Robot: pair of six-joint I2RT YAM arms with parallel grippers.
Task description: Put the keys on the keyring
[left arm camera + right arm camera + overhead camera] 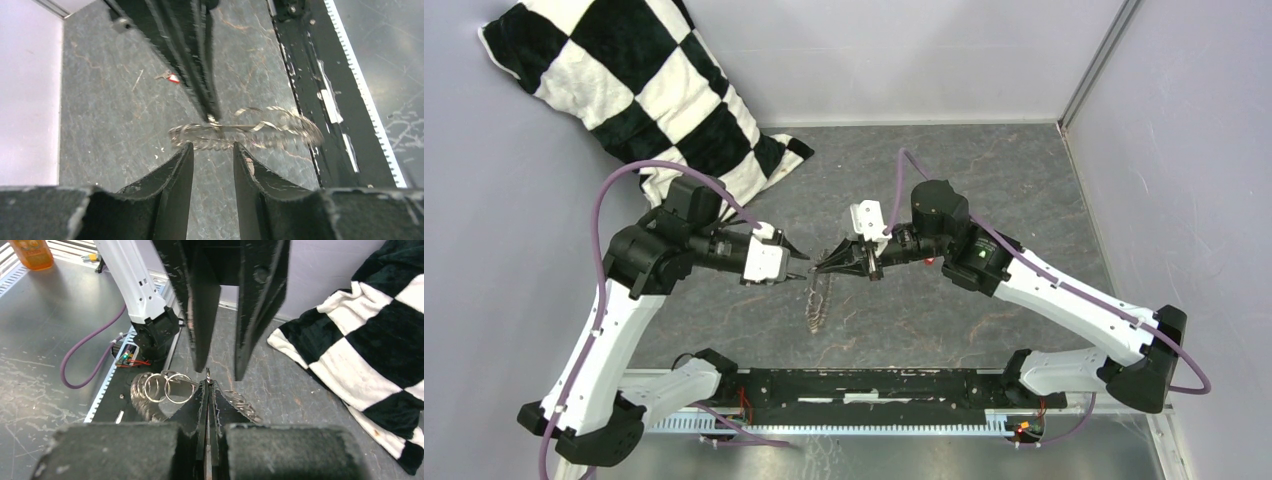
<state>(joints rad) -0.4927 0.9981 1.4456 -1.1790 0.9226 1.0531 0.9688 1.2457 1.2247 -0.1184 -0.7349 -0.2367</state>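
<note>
Your right gripper [207, 384] is pinching the light, jangly keyring [816, 305] by its wire; left gripper [213, 148], nine o'clock, is gaping empty.

**Checked cushion sitting far behind the left gripper**

A black-and-white checked cushion [644, 90] is lying away to the far left of the left gripper [801, 256], resting against the pale lilac walls [894, 50]. A dark, stone-patterned mat [1004, 170] is spreading beneath both it and the right gripper [819, 268]. On the near side of the two, a black bar [874, 385] is running crosswise, with a white toothed strip [824, 425] lying alongside its near edge. In the right wrist view, an orange bottle [30, 252] is standing well off to the upper left of the right gripper, on a scratched metal surface [40, 340].
</note>
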